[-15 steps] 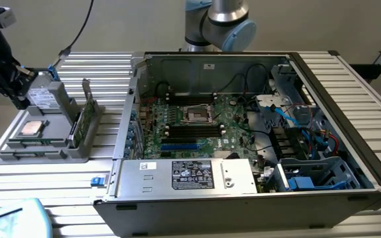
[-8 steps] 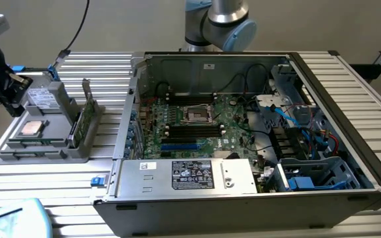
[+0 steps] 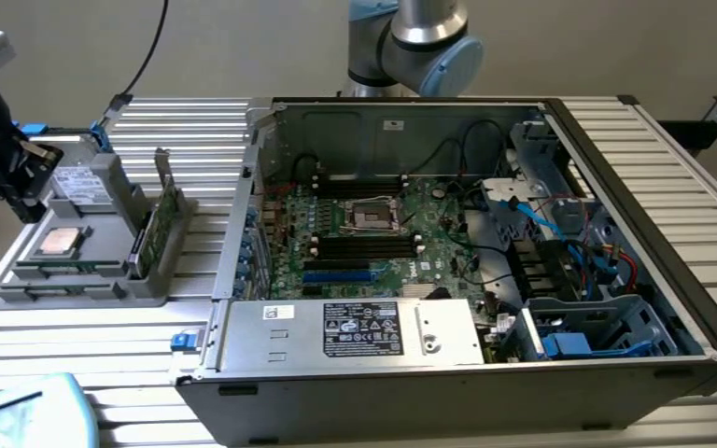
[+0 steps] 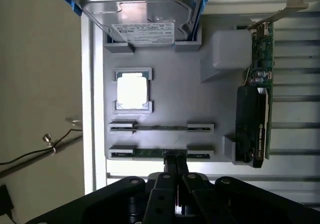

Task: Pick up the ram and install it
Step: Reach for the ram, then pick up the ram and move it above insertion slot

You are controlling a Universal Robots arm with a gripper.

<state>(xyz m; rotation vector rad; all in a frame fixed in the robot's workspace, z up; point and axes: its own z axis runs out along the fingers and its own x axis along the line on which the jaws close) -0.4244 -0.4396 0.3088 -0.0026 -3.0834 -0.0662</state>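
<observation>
a slatted metal bench [image 3: 85,345] carries everything. most of it is taken by an open computer case [image 3: 458,401] lying on its side, with the motherboard [image 3: 396,224] exposed and a silver power supply [image 3: 358,331] along its near edge. the grey arm [image 3: 414,42] rises behind the case.

a grey parts tray [image 4: 200,99] sits on the bench beside the case, on the exterior view's left. the black claw [image 4: 176,159] hangs at the tray's outer side. its two fingers are drawn narrow, almost together, with only a thin slit between them and nothing visibly gripped.

in the tray, a hard drive [image 4: 142,14] lies at one end. a green card with a metal bracket [image 4: 260,109] stands on edge along the side nearest the case. the square silver processor [image 4: 132,90] rests in its own pocket just past the drive.

the ram [image 4: 145,153] lies in the holder at the tray's other end, and the fingertips sit right over its middle. i cannot tell whether they touch it. a second ram stick [image 4: 160,128] lies parallel in the next holder, between the ram and the processor.
</observation>
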